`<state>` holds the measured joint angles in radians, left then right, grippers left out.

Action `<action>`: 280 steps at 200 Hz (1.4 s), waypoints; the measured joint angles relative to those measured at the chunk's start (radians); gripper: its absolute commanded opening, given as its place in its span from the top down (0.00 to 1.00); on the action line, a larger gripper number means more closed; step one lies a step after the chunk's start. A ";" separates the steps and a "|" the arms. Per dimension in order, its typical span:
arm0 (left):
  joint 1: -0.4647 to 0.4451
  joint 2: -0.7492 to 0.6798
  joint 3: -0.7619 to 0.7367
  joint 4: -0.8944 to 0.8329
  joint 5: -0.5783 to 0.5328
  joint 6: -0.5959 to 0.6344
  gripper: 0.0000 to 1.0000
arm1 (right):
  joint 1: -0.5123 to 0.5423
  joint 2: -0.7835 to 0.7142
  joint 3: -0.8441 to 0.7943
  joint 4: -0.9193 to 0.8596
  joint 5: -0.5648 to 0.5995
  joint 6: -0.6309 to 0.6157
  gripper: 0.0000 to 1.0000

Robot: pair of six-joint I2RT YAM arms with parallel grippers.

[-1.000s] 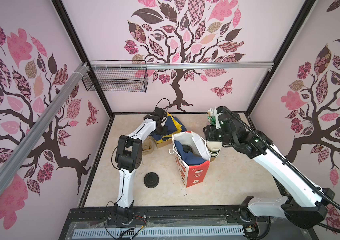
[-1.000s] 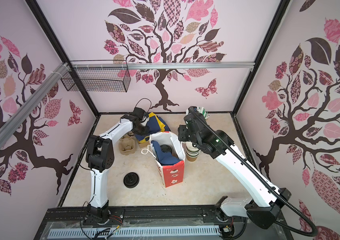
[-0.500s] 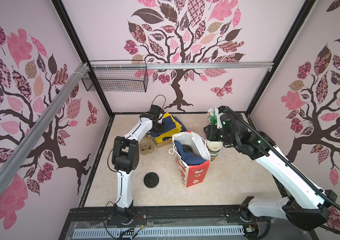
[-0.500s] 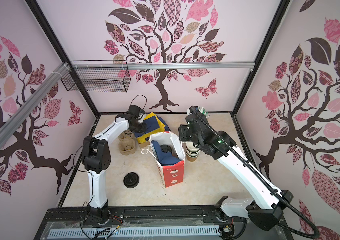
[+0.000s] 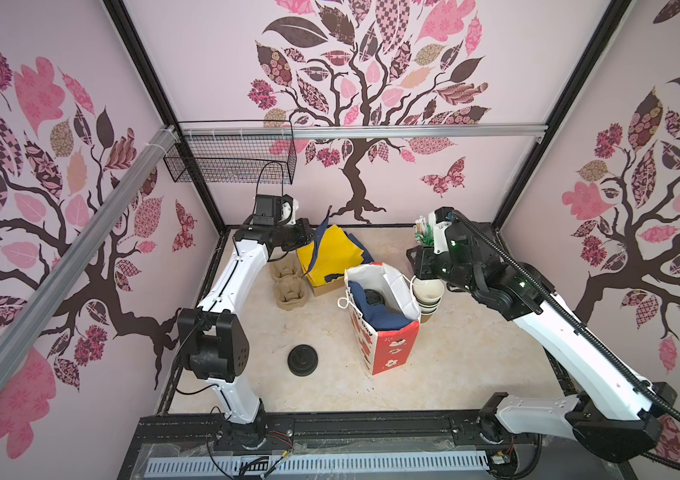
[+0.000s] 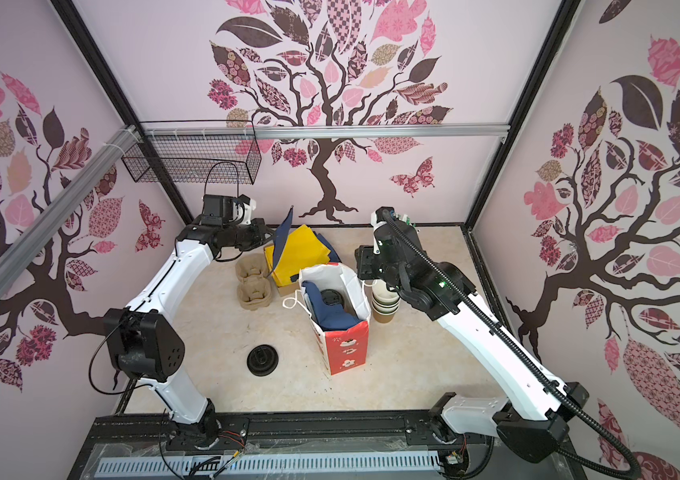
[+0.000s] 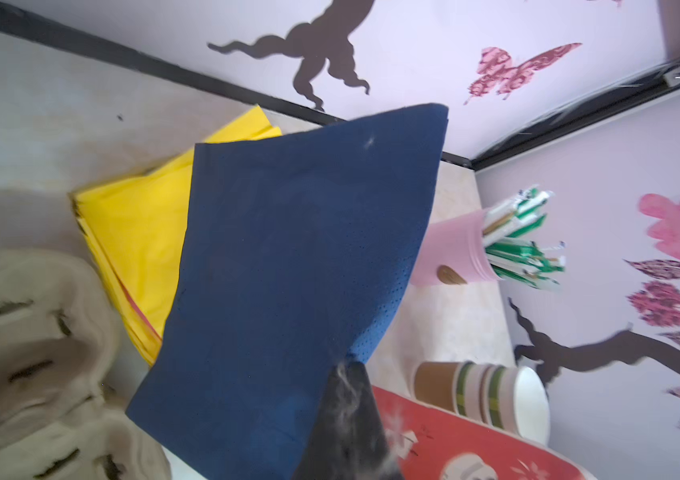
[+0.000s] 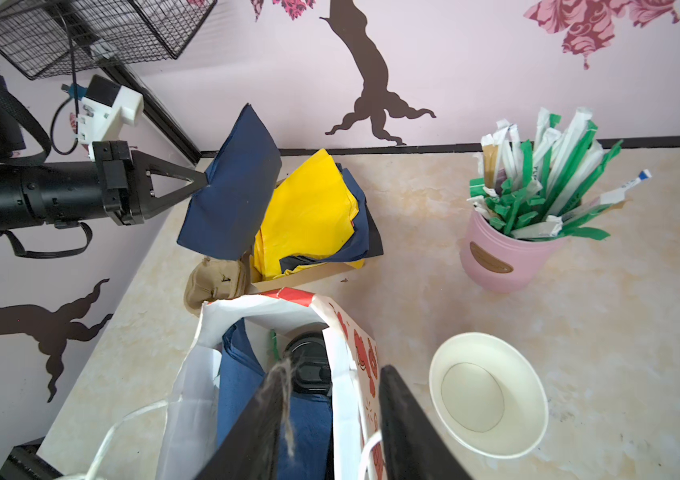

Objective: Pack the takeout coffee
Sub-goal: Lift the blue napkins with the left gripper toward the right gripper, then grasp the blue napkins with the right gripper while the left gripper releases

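Round black-lidded cup point(image 8: 307, 365) inside paper bag point(image 8: 247, 307), beside right end effector point(image 8: 332, 374), part open in the air; left end effector point(image 8: 205, 180) pinches navy napkin point(image 8: 234, 199).

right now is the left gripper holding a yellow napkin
No, the left gripper is pinching a navy blue napkin by its edge, while the yellow napkins lie untouched in their pile.

lidded cup point(image 8: 309, 362) half hidden, carrier point(image 7: 26, 361) blurred
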<state>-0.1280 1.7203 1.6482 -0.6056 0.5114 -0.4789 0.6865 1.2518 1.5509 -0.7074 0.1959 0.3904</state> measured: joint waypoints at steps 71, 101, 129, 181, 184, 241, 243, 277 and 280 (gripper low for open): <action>0.106 -0.322 -0.208 0.158 0.172 -0.296 1.00 | 0.006 0.043 0.019 0.229 -0.350 -0.174 0.49; 0.112 -0.455 -0.302 0.271 0.248 -0.441 1.00 | 0.047 0.108 0.020 0.335 -0.496 -0.238 0.36; 0.111 -0.544 -0.345 0.311 0.312 -0.538 1.00 | 0.104 0.171 0.019 0.417 -0.584 -0.311 0.24; 0.082 -0.652 -0.357 0.346 0.394 -0.670 1.00 | 0.143 0.217 0.002 0.594 -0.737 -0.372 0.08; 0.077 -0.655 -0.357 0.350 0.396 -0.677 1.00 | 0.144 0.219 0.002 0.603 -0.743 -0.374 0.08; -0.021 -0.668 -0.375 0.389 0.414 -0.774 1.00 | 0.171 0.294 -0.003 0.718 -0.755 -0.392 0.17; -0.021 -0.668 -0.375 0.389 0.414 -0.777 1.00 | 0.171 0.295 -0.003 0.720 -0.754 -0.391 0.18; -0.022 -0.693 -0.375 0.386 0.414 -0.802 1.00 | 0.183 0.310 -0.008 0.754 -0.714 -0.397 0.58; -0.022 -0.697 -0.375 0.386 0.414 -0.805 1.00 | 0.183 0.311 -0.008 0.760 -0.710 -0.408 0.61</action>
<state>-0.1497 1.0237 1.2732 -0.2192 0.9249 -1.2842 0.8696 1.5623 1.5433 0.0521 -0.5140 -0.0177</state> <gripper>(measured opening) 0.047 0.497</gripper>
